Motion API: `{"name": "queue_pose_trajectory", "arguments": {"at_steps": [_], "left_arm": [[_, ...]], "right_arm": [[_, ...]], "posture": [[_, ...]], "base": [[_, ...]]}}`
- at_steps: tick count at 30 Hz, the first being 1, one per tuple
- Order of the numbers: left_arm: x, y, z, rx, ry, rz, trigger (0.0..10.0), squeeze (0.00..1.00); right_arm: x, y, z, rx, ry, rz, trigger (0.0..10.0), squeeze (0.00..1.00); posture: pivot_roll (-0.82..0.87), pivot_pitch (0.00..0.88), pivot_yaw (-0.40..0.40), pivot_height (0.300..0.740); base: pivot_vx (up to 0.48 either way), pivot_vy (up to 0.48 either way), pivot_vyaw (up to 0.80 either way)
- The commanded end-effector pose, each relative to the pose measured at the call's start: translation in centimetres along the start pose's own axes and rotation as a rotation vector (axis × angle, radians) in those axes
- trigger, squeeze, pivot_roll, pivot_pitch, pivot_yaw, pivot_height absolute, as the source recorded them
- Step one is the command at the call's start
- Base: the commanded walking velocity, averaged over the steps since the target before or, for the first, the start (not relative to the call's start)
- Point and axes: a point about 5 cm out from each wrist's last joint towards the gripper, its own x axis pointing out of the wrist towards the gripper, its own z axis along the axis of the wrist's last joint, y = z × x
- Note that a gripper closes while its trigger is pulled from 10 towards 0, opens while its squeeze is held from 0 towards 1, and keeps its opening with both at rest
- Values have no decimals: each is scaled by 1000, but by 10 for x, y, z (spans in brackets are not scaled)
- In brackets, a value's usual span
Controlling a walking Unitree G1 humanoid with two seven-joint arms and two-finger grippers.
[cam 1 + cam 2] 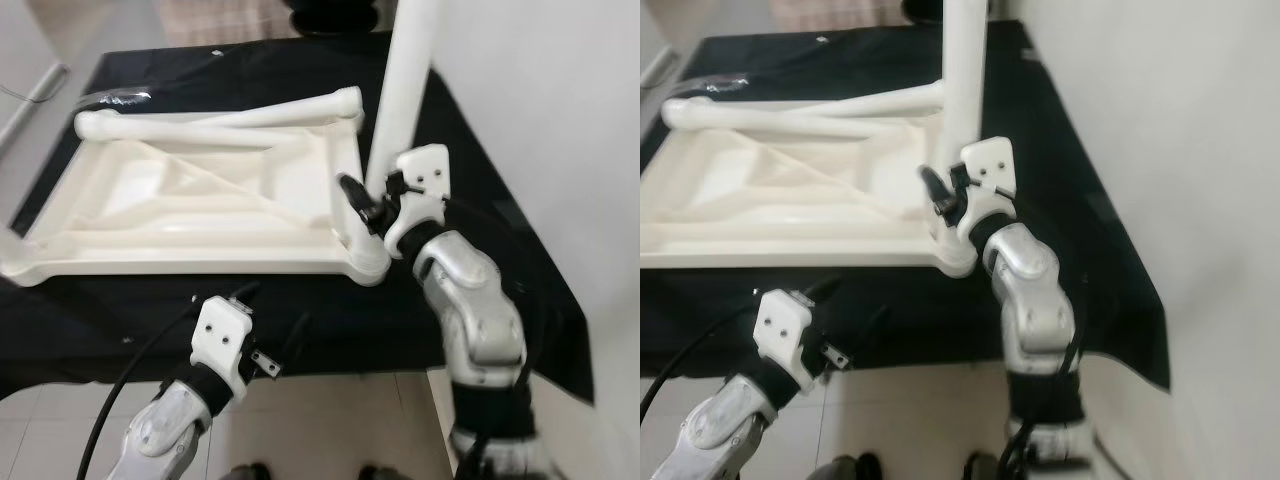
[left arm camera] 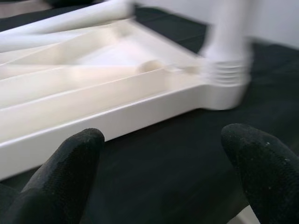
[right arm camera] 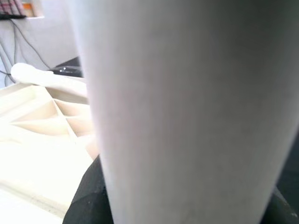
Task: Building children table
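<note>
- Children's table top panel (image 1: 200,200), white plastic, lies upside down on the black-covered tabletop (image 1: 480,180), its ribbed underside facing up.
- One white leg (image 1: 405,80) stands upright in the panel's corner socket (image 1: 368,262) nearest the robot's right side.
- Two loose white legs (image 1: 230,122) lie across the far edge of the panel, crossing each other.
- Right gripper (image 1: 375,205) is at the lower part of the upright leg, just above the socket; its black fingers (image 1: 352,190) sit on either side of the leg, pinching it. In the right wrist view the leg's white shaft (image 3: 187,112) runs close between the fingers.
- Left gripper (image 2: 159,172) hovers near the panel's near edge, over the black cloth, holding nothing; its fingertips (image 2: 70,163) are spread wide apart.
- Left arm (image 1: 165,425) reaches up from below the tabletop's front edge.
- Tiled floor (image 1: 330,420) shows beneath the tabletop.
</note>
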Motion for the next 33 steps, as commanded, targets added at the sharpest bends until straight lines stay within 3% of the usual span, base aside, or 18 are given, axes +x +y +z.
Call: {"name": "queue_pose_trajectory", "arguments": {"at_steps": [1, 7, 8, 9, 10, 11, 16, 20, 21, 22, 23, 26, 27, 29, 33], "left_arm": [[0, -1, 1, 4, -2, -1, 10000, 0], [1, -2, 1, 2, -5, -3, 10000, 0], [1, -2, 1, 1, -7, -2, 10000, 0], [1, -2, 1, 1, -7, -2, 10000, 0], [2, -2, 1, 1, -8, 0, 10000, 0], [2, -2, 1, 0, -9, 2, 10000, 0], [2, -3, 2, 1, -11, 3, 10000, 0], [3, -3, 2, 0, -12, -1, 10000, 0], [3, -3, 2, 0, -13, -2, 10000, 0], [3, -3, 2, 0, -13, -2, 10000, 0], [2, -4, 3, 0, -13, -3, 10000, 0], [2, -5, 3, 0, -13, -3, 10000, 0], [1, -6, 3, 1, -12, -3, 10000, 0], [1, -6, 3, 1, -12, -2, 10000, 0], [-2, -8, 5, 1, -9, 0, 10000, 0]], "right_arm": [[-3, 5, -30, 29, 165, 9, 0, 0], [4, 16, -21, 23, 152, 41, 0, 0], [3, 19, -20, 23, 157, 28, 3412, 0], [3, 19, -20, 23, 157, 28, 3412, 0], [2, 21, -19, 25, 162, 24, 10000, 0], [2, 21, -17, 28, 164, 20, 10000, 1000], [3, 22, -9, 64, 129, 78, 10000, 1000], [16, 20, 15, 95, -2, 310, 10000, 1000], [18, 18, 18, 87, -19, 381, 10000, 780], [18, 18, 18, 87, -19, 381, 10000, 780], [24, 11, 23, 41, -44, 465, 10000, 0], [30, 4, 28, 19, -53, 540, 10000, 0], [38, -4, 33, -25, -67, 634, 10000, 0], [40, -7, 34, -43, -71, 657, 10000, 0], [37, -15, 38, -77, -56, 878, 10000, 0]], "posture": [[-20, 228, 1, 740], [-24, 224, -14, 740], [-24, 226, -18, 740], [-24, 226, -18, 740], [-24, 226, -20, 740], [-23, 226, -21, 740], [-23, 226, -22, 740], [-25, 225, -22, 740], [-19, 225, -22, 740], [-19, 225, -22, 740], [-11, 227, -24, 740], [-8, 229, -24, 740], [-2, 234, -25, 740], [-2, 234, -25, 740], [17, 243, -26, 740]], "base": [[0, 0, 0], [0, 0, 0], [0, 0, 0], [0, 0, 0], [0, 0, 0], [0, 0, 0], [0, 0, 0], [0, 0, 0], [0, 0, 0], [0, 0, 0], [0, 0, 0], [0, 0, 0], [0, 0, 0], [0, 0, 0], [0, 0, 0]]}}
